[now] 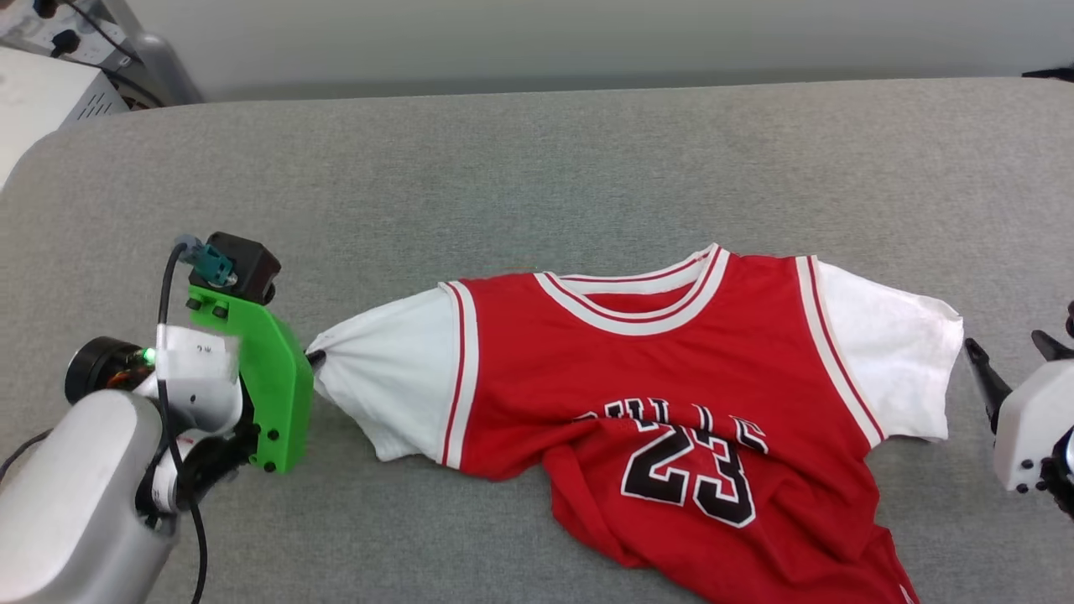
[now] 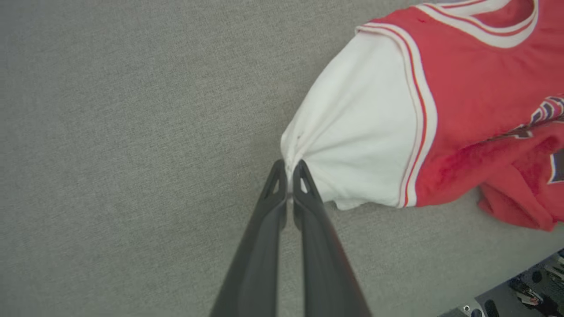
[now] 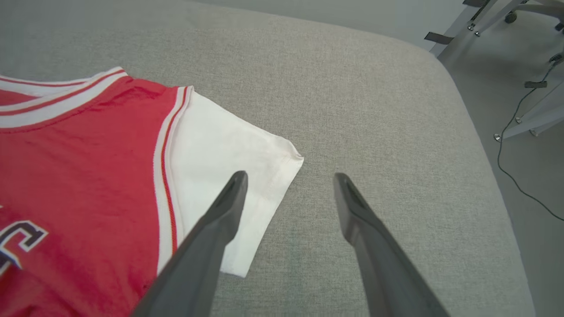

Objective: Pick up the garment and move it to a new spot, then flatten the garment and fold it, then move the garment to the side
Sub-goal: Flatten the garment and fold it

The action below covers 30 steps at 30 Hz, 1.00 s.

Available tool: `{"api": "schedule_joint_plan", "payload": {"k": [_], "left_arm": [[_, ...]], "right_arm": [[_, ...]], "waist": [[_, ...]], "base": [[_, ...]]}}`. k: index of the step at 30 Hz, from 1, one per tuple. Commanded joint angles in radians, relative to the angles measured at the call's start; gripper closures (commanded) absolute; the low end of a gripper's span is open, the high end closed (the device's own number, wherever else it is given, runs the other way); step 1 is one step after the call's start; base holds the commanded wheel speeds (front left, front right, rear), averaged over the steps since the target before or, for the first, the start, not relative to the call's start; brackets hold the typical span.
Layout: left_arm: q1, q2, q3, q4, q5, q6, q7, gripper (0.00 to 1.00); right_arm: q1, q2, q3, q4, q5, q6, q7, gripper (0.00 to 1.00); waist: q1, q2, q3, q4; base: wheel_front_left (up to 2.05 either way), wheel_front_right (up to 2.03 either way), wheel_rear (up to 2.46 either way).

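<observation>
- Red jersey tee (image 1: 671, 377) lies front-up on grey padded table (image 1: 537, 168), right of centre in head view. Its collar (image 1: 638, 294) is toward the far edge and its hem end runs off the view's bottom.
- Shoulders and collar are fairly flat. Lower body is rumpled: a fold crosses the chest lettering, so only the letter tops show above the black "23" (image 1: 688, 478).
- L gripper (image 1: 315, 358): fingers together, clamped on outer edge of tee's left white sleeve (image 1: 394, 369).
- L wrist view shows same: gripper (image 2: 288, 169) has fingertips (image 2: 276, 178) nearly touching, w/ white cloth nipped btwn them. Fabric gathers to a point there, puckers fanning back toward the red-striped trim.
- Green bracket (image 1: 268, 377) sits on L wrist w/ a black cable (image 1: 168, 285) looping past it.
- R gripper (image 1: 1003, 340): fingers wide apart, holding nothing, just beside outer edge of right white sleeve (image 1: 898, 369).
- In R wrist view the gripper (image 3: 291, 177) has one finger overlapping the sleeve corner and the other over bare table. Can't tell if either touches cloth.
- Past the table's rounded corner in R wrist view: floor w/ metal stand legs (image 3: 528, 119).
</observation>
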Motion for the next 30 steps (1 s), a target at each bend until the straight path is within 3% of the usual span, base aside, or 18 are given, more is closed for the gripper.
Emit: {"api": "schedule_joint_plan", "payload": {"k": [1,6,12,18,26,27,28,29,30], "left_arm": [[0.031,0.016,0.009,-0.056,-0.009,0.031,0.014,1.0],[0.089,0.041,0.021,-0.294,0.012,0.115,0.046,1.0],[0.088,0.037,0.004,-0.43,0.047,0.152,0.064,1.0],[0.078,0.022,-0.015,-0.497,0.065,0.164,0.07,1.0],[0.058,0.009,-0.029,-0.499,0.074,0.16,0.067,1.0],[0.057,0.009,-0.03,-0.495,0.073,0.159,0.065,1.0],[0.056,0.008,-0.029,-0.491,0.073,0.158,0.063,1.0],[0.056,0.008,-0.029,-0.486,0.072,0.157,0.061,1.0],[0.055,0.008,-0.028,-0.482,0.071,0.156,0.059,1.0]], "right_arm": [[-0.035,-0.018,0.005,0.0,0.025,-0.001,0.065,0.0],[-0.14,-0.114,0.028,0.018,0.102,-0.001,0.317,0.0],[-0.265,-0.176,0.056,0.107,0.16,-0.001,0.487,0.0],[-0.32,-0.222,0.129,0.188,0.186,-0.001,0.536,0.0],[-0.314,-0.22,0.213,0.271,0.233,-0.001,0.535,0.0],[-0.305,-0.22,0.229,0.282,0.244,-0.001,0.543,0.31],[-0.298,-0.222,0.241,0.286,0.252,-0.001,0.547,0.74],[-0.293,-0.227,0.254,0.288,0.263,-0.001,0.545,1.0],[-0.291,-0.23,0.26,0.29,0.269,-0.001,0.54,1.0]], "waist": [[0.0,0.0,0.026,0.027],[0.0,0.0,0.089,0.065],[0.0,0.0,0.159,0.106],[0.0,0.0,0.201,0.131],[0.0,0.0,0.224,0.145],[0.0,0.0,0.226,0.146],[0.0,0.0,0.226,0.146],[0.0,0.0,0.227,0.146],[0.0,0.0,0.227,0.146]], "base": [[0.0,0.0,0.0],[0.0,0.0,0.0],[0.0,0.0,0.0],[0.0,0.0,0.0],[0.0,0.0,0.0],[0.0,0.0,0.0],[0.0,0.0,0.0],[0.0,0.0,0.0],[0.0,0.0,0.0]]}}
